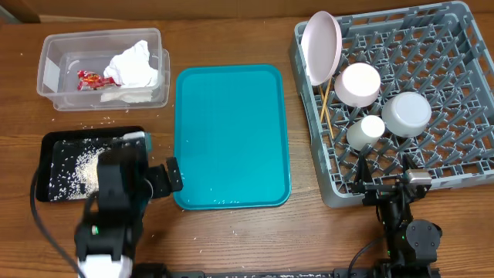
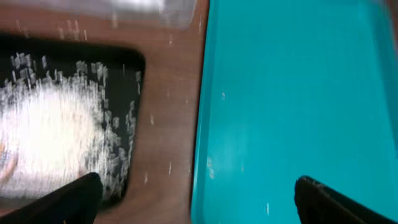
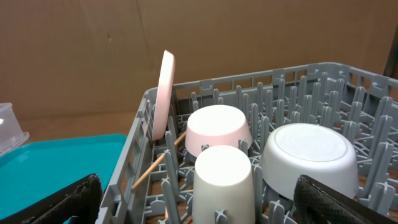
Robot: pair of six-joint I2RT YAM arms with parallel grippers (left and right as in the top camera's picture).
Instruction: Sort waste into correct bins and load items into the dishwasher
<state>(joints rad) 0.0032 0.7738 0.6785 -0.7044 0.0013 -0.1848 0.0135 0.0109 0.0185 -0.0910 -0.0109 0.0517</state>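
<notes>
Both my claws stand wide open, holding nothing. The left claw (image 2: 196, 198) hangs over the counter (image 1: 231, 239) between the black tray (image 1: 54, 143) of rice (image 1: 79, 168) and the teal tray (image 1: 231, 139). The right claw (image 3: 196, 200) faces the dish rack (image 1: 455, 158), which holds the pink plate (image 1: 322, 46), cup (image 1: 366, 130) and chopsticks (image 1: 325, 104). The napkins (image 1: 135, 66) and wrapper (image 1: 90, 78) lie in the clear tub (image 1: 54, 52).

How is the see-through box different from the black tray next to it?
The box is clear and deep; the black tray is dark and shallow. The box holds crumpled napkins and a red wrapper; the black tray holds loose rice. Both are rectangles with rounded corners, and both sit to the left of the teal tray.
</notes>
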